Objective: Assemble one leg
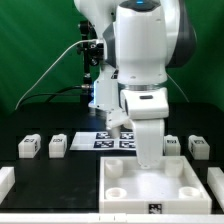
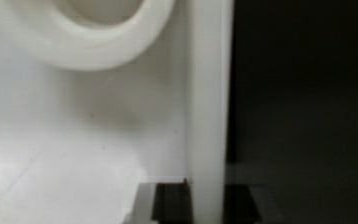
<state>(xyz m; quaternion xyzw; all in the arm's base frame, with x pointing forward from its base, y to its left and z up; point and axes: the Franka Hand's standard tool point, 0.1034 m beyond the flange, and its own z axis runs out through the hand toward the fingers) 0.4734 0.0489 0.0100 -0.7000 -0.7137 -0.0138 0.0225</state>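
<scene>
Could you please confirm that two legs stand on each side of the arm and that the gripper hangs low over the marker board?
Not quite. The exterior view shows the gripper low over the far edge of the large white tray-like piece, not over the marker board behind it. The rest holds: two legs stand on that view's left and two on its right.

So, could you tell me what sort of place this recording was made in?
Probably a robotics lab test cell: a green curtain as backdrop, a black table carrying the tag-printed marker board, and a robot arm among tag-marked legs.
</scene>
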